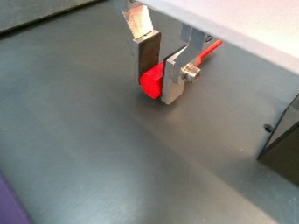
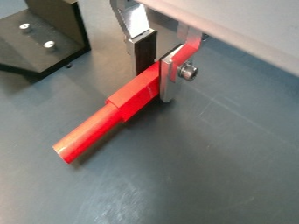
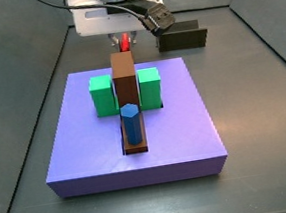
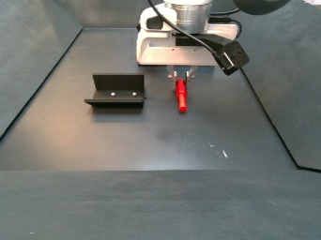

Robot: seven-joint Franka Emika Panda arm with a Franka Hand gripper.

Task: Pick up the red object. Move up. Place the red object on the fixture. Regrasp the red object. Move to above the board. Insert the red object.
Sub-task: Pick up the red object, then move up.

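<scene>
The red object (image 2: pixel 100 127) is a slim red peg lying flat on the dark floor; it also shows in a side view (image 4: pixel 182 97) and, partly behind the brown bar, in a side view (image 3: pixel 126 43). My gripper (image 2: pixel 156 83) is low over one end of it, with a finger on each side, and looks shut on it. In a wrist view the red end (image 1: pixel 151 83) sits between the pads of the gripper (image 1: pixel 158 87). The fixture (image 4: pixel 115 92) stands apart from the peg, also seen in a wrist view (image 2: pixel 41 35). The board (image 3: pixel 177 134) lies nearer the camera.
On the board stand two green blocks (image 3: pixel 104 94), a tall brown bar (image 3: pixel 128 91) and a blue peg (image 3: pixel 131 125). The fixture shows in a side view (image 3: pixel 180 38) beyond the board. Dark walls enclose the floor (image 4: pixel 150 141).
</scene>
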